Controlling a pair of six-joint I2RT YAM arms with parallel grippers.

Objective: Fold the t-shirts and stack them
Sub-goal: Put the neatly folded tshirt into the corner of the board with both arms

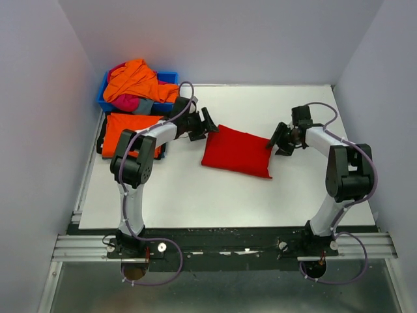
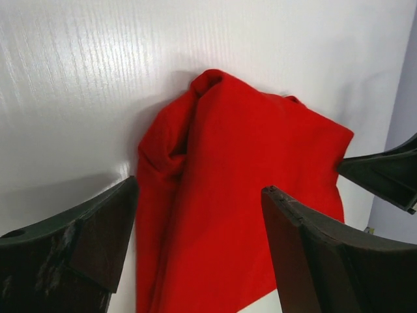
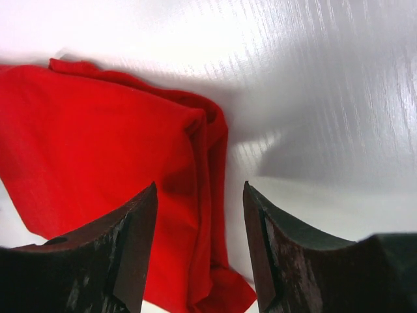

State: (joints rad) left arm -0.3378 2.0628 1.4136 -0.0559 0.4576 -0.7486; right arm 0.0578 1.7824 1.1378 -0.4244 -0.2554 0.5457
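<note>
Left fingers point(image 2: 65, 248) stand spread wide and right fingers point(image 3: 104, 254) part open, holding nothing, one pair just beside each upper corner of the folded red t-shirt point(image 1: 238, 151), which lies flat in the middle of the white worktop point(image 1: 195, 195). At the far left lies a folded orange t-shirt point(image 1: 124, 130), and behind it a blue bin point(image 1: 171, 77) is heaped with loose t-shirts point(image 1: 133, 81).

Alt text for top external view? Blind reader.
A folded red t-shirt lies centred on the white table, the left claw and right claw open at its opposite ends. At far left, a folded orange t-shirt sits beside a blue bin heaped with loose shirts.
</note>
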